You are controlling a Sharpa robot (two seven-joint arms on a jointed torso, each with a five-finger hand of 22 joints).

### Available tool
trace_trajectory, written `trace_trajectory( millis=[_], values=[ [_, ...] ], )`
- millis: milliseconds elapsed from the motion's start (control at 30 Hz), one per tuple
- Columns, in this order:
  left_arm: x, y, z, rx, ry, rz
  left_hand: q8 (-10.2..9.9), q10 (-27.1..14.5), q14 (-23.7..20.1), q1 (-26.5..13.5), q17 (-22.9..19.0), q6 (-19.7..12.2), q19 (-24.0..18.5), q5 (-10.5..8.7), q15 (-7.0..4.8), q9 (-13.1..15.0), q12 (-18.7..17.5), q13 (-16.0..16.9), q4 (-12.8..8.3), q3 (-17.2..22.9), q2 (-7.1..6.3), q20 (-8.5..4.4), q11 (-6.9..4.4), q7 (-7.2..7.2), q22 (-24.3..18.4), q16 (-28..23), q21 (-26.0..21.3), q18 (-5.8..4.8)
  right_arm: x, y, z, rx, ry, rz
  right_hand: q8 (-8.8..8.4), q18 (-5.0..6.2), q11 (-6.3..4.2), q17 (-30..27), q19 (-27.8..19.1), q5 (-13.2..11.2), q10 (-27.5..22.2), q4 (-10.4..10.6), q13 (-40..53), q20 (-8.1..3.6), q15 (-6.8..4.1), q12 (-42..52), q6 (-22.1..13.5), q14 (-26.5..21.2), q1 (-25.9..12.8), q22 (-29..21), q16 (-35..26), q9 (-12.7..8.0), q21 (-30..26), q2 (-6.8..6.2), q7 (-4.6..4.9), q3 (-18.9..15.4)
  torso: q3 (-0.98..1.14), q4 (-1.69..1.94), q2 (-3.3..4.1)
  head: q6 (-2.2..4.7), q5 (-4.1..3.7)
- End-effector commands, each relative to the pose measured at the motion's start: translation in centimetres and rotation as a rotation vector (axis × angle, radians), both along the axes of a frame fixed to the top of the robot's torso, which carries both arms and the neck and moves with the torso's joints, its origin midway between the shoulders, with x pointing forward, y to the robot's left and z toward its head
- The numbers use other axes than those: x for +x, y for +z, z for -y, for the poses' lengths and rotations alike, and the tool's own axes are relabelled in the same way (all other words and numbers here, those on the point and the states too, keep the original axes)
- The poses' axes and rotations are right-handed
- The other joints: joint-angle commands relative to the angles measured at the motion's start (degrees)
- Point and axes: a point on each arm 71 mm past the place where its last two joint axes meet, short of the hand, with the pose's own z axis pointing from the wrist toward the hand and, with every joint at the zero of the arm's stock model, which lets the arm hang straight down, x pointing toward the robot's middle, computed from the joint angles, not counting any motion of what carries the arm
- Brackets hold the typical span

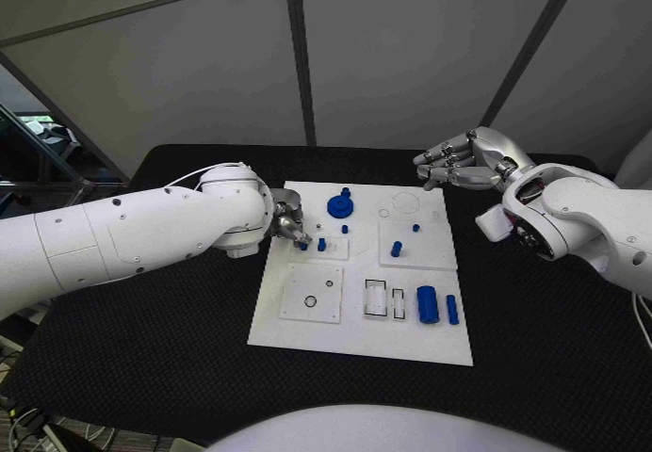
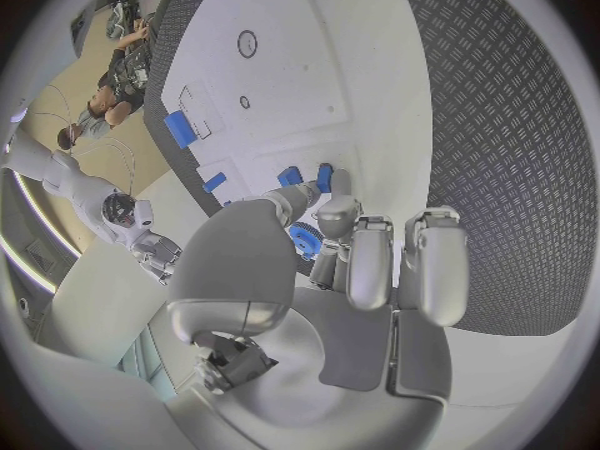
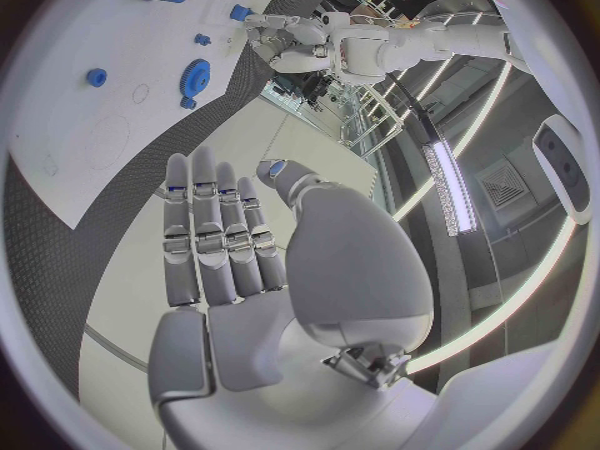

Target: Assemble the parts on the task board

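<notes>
Several blue parts lay spread over the white task board at the middle of the table. Noted left hand at the board's left edge, fingertips above a small blue peg. Confirmed in left wrist view. Observed right hand raised beyond the far edge, fingers extended together, holding nothing.

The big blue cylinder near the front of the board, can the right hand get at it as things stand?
Probably yes. The right hand hovers open past the far edge of the task board, holding nothing, and the big blue cylinder lies exposed. The left hand is busy at the board's other side, out of the way.
</notes>
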Motion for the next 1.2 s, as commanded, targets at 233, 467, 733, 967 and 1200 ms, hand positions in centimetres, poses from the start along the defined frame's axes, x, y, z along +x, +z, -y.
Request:
trace_trajectory(
  millis=[233, 467, 733, 967, 1200],
  values=[
    [-0.32, -0.79, 0.2, 0.03, -0.021, -0.053, -0.01, 0.01, 3.81, 0.0, 7.3, 0.41, 2.12, 0.09, -0.4, 0.09, -0.19, -0.14, -5.81, 6.4, -0.47, -0.47, -0.21, -0.19, 6.16, 0.16, 0.15, -0.87, -0.03, 0.15, -0.1, 0.002, 0.011, 0.004, -0.14, 0.18, 0.37, -0.07, 0.34, 0.38, 0.06, 0.23, -0.1, -0.05, 0.21, -0.15, 0.02, 0.18, -0.38, -0.08, -0.23, 0.0, -0.2, 0.12, 0.45, 0.02, -0.01, 0.05, 0.0, -0.11, -0.13],
    [-0.2, -0.77, -0.07, 0.022, 0.0, -0.043, -0.06, 0.13, 3.81, -4.37, 7.3, 0.72, 2.16, -0.24, -0.47, 0.37, -0.6, -0.62, -3.82, 4.85, -1.94, -0.46, -0.37, -0.55, 6.27, 0.16, 0.16, -0.89, -0.01, 0.15, -0.08, 0.002, 0.01, 0.005, -0.15, 0.18, 0.38, -0.08, 0.37, 0.41, 0.05, 0.25, -0.11, -0.05, 0.21, -0.15, 0.0, 0.18, -0.42, -0.11, -0.23, 0.0, -0.25, 0.09, 0.45, 0.01, -0.02, 0.11, -0.03, -0.03, -0.18],
    [-0.07, -0.65, -0.31, 0.004, 0.024, -0.023, -0.44, 0.55, 3.82, -13.44, 7.35, 2.31, 2.42, -0.69, -0.47, 0.17, 0.11, 0.02, 2.21, -4.1, -4.36, -0.51, -0.32, -0.52, 6.81, 0.18, 0.54, -1.02, 0.01, 0.16, -0.06, 0.002, 0.009, 0.006, -0.16, 0.17, 0.39, -0.09, 0.37, 0.41, 0.03, 0.29, -0.12, -0.05, 0.22, -0.15, -0.02, 0.17, -0.47, -0.12, -0.23, -0.01, -0.27, 0.06, 0.47, -0.01, -0.06, 0.04, 0.0, 0.11, -0.13],
    [-0.03, -0.51, -0.6, -0.01, 0.036, -0.007, -0.54, 0.2, 3.82, -13.52, 7.37, 2.65, 2.41, -0.38, -0.76, 0.4, 0.17, 0.16, 4.01, -11.46, -3.57, -0.7, -0.52, -0.87, 6.78, 0.17, 0.38, -0.99, 0.01, 0.14, -0.02, 0.001, 0.01, 0.005, -0.18, 0.17, 0.42, -0.11, 0.37, 0.42, -0.01, 0.34, -0.13, -0.03, 0.24, -0.17, -0.07, 0.14, -0.56, -0.15, -0.25, -0.02, -0.31, 0.02, 0.49, -0.04, -0.04, 0.07, 0.0, 0.16, -0.19],
    [-0.02, -0.33, -0.77, -0.023, 0.041, 0.006, -0.4, 0.08, 3.83, -13.16, 7.39, 2.74, 2.45, -0.31, -0.78, 0.65, 0.16, 0.18, 5.35, -15.11, -3.01, -0.81, -0.64, -0.96, 6.87, 0.17, 0.38, -0.99, 0.03, 0.11, -0.01, 0.0, 0.01, 0.002, -0.2, 0.17, 0.41, -0.13, 0.37, 0.45, -0.05, 0.31, -0.15, -0.03, 0.24, -0.19, -0.1, 0.1, -0.49, -0.17, -0.27, -0.02, -0.34, 0.03, 0.48, 0.0, -0.08, 0.07, -0.02, 0.17, -0.21]
  ],
)
